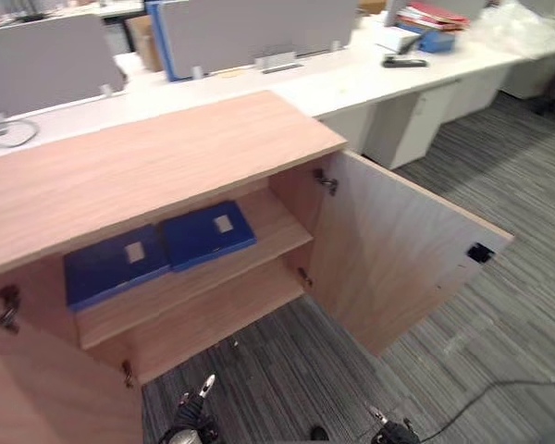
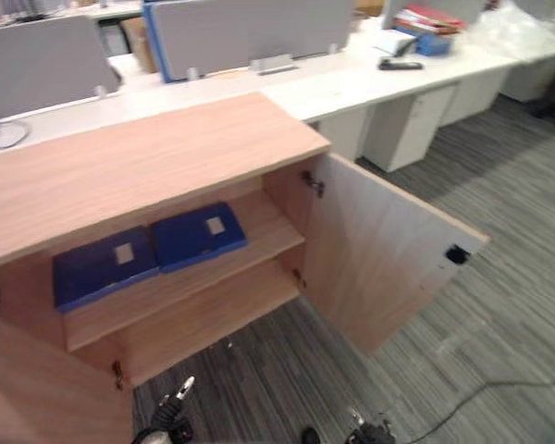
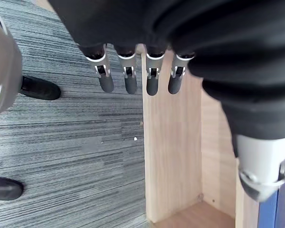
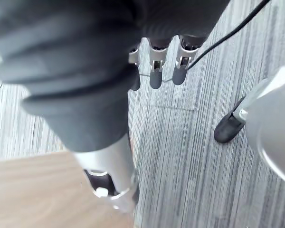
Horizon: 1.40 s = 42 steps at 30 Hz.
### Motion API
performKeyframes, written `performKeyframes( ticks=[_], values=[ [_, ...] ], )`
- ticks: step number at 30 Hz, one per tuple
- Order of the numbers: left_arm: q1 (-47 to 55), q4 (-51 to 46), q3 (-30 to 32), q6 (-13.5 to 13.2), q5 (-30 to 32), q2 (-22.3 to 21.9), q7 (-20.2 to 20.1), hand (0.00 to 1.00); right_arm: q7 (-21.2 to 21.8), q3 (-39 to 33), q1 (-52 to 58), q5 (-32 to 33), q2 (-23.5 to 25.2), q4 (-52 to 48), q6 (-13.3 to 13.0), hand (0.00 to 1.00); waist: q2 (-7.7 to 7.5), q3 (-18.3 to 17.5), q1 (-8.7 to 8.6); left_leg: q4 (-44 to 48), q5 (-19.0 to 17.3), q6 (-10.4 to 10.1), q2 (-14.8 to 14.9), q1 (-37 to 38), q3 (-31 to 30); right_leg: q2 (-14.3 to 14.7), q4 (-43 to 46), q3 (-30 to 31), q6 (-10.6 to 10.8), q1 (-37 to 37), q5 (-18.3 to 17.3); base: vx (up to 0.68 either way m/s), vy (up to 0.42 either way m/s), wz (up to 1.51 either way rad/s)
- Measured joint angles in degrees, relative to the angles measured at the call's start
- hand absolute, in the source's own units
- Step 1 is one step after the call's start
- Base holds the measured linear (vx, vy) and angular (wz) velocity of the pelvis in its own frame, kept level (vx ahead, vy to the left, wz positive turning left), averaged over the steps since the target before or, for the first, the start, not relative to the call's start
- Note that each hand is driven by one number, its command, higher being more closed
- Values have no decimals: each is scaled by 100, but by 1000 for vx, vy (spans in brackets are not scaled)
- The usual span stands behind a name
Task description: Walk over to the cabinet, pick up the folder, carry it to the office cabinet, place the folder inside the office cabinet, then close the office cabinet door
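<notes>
The left door of the cabinet stands swung out at the lower left edge of the head views. Just right of it the left hand hangs low over the carpet. Its own wrist view shows its fingers straight and side by side, pointing down with nothing between them, a wooden panel of the cabinet close past them. Above and beyond that hand, on the upper shelf, two blue folders lie flat, side by side and touching or nearly so. The left folder and the right folder each carry a pale label on the cover. Both are well apart from either hand, and which one the task means cannot be told. The lower shelf runs beneath them. To the right the right door is wide open, with a small black handle near its far edge. Below it, at the bottom edge, is the right hand, its fingers likewise straight and loose over the carpet, grasping nothing. Behind the cabinet a white desk with grey dividers runs off to the right.
</notes>
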Motion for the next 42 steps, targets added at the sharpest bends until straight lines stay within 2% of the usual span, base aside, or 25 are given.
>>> performKeyframes(
  ticks=[5, 6, 8, 9, 10, 11, 12, 13, 14, 15, 16, 17, 19, 22, 25, 28, 32, 37, 42],
  values=[
    [-18, 32, -19, 9, -2, -56, -9, 0, -8, -152, -3, 409, 10, -31, -74, 0, -1, 44, -40, 20, -173, -8, 42, 229, 491, 119, 36, 416, 30, -20, 22, 77, 42, -55],
    [-51, 6, 7, 2, 2, -59, -9, 0, -7, -151, -29, 511, 9, -132, -90, 0, -2, 168, -58, 109, -247, 0, 58, 307, 624, 154, 101, 524, 35, -55, 26, -53, 34, -64],
    [-44, -77, 99, -6, 3, -63, -7, 0, -4, -142, -146, 651, 8, -408, -153, 0, 21, 281, -13, 300, -398, 33, 131, 292, 997, 250, 276, 395, 108, -314, 122, -100, -13, -100],
    [21, -229, 87, -8, 0, -70, -5, 0, -9, -149, -264, 759, -14, -668, -217, 0, 79, 364, 62, 352, -433, 81, 230, 282, 1339, 121, 372, -268, -222, -462, -21, -105, -47, -105],
    [30, -264, 19, -12, -2, -69, -24, 0, -64, -217, -328, 810, -21, -897, -305, 0, 146, 476, 51, 392, -423, 61, 267, 340, 1490, -352, 1064, -1575, -364, -779, -417, -95, -19, -84],
    [49, -275, 22, -13, -5, -69, -26, 0, -87, -223, -340, 814, -25, -966, -336, 0, 171, 489, 41, 441, -427, 48, 307, 365, 1540, -587, 1448, -2062, -381, -884, -575, -22, 30, -39],
    [125, -360, 22, -16, -12, -67, -21, 0, -131, -196, -351, 820, -25, -1020, -380, 0, 196, 505, 36, 576, -459, -1, 436, 426, 1569, -977, 2178, -2606, -437, -1017, -645, 24, -29, -15],
    [230, -457, -42, -35, -23, 2, -26, 0, -144, -164, -356, 846, -16, -1047, -401, 0, 85, 478, 24, 677, -513, -79, 398, 513, 1511, -1262, 2467, -2793, -593, -973, -364, 49, -69, -15],
    [234, -443, -91, -39, -22, 54, -31, 0, -148, -162, -395, 858, -34, -1056, -403, 0, 42, 449, 44, 657, -522, -89, 397, 528, 1451, -1198, 2475, -2782, -589, -959, -507, 53, -163, -23],
    [232, -338, -139, -32, -22, 70, -41, 0, -152, -134, -512, 898, -152, -1088, -418, 0, 107, 418, 68, 555, -522, -64, 404, 500, 1307, -1090, 2292, -2800, -621, -888, -555, 15, -172, -51],
    [225, -213, -259, -25, -13, 70, -86, 0, -118, -114, -814, 934, -382, -1085, -449, 0, 233, 399, 67, 318, -535, -30, 303, 439, 935, -875, 1740, -2753, -453, -794, -499, -17, -150, -55],
    [226, -183, -289, -24, 9, 77, -96, 0, -87, -114, -914, 986, -450, -1087, -465, 0, 260, 386, 70, 240, -514, -1, 259, 391, 774, -805, 1562, -2720, -344, -792, -422, -47, -56, -57],
    [226, -167, -356, -7, 43, 175, -125, 0, 2, -101, -1156, 1039, -603, -1127, -541, 0, 235, 394, 89, 88, -460, 14, 247, 393, 552, -559, 1175, -2636, -260, -727, -256, -49, -26, -37],
    [253, -154, -387, 4, -41, 259, -145, 0, 30, -94, -1165, 1007, -783, -1590, -626, 0, 212, 397, 73, 70, -416, -22, 273, 391, 498, -445, 624, -2669, -211, -469, 25, -12, -11, -4],
    [416, -142, -420, 21, -28, 352, -148, 0, 69, -91, -1315, 988, -1002, -1713, -667, 0, 211, 364, 71, 46, -409, -32, 209, 386, 349, -416, -17, -2734, -145, -151, 355, 6, 32, 10],
    [539, -195, -488, 44, -45, 449, -157, 0, 70, -47, -1563, 952, -1192, -1711, -667, 0, 184, 345, 117, -19, -397, -32, 136, 382, 195, -442, -377, -2855, -145, 70, 522, 32, 33, 25],
    [559, -204, -701, 44, -26, 591, -172, 0, 174, 386, -2103, 897, -1492, -1672, -670, 0, 194, 335, 176, -31, -379, -5, 79, 383, -89, -481, -500, -2955, -163, 195, 587, 41, 16, 14],
    [566, -296, -985, 42, 4, 672, -260, 0, 510, 1155, -3063, 1038, -1888, -1221, -703, 0, 177, 321, 211, -113, -367, 16, -27, 396, -324, -594, -501, -3062, -188, 283, 606, 33, 46, 17],
    [608, -370, -1071, 31, 6, 758, -271, 0, 498, 1538, -3361, 1028, -2108, -783, -674, 0, 92, 302, 264, -125, -368, 23, -52, 399, -448, -637, -503, -3135, -227, 366, 642, 17, 30, 17]
  ],
)
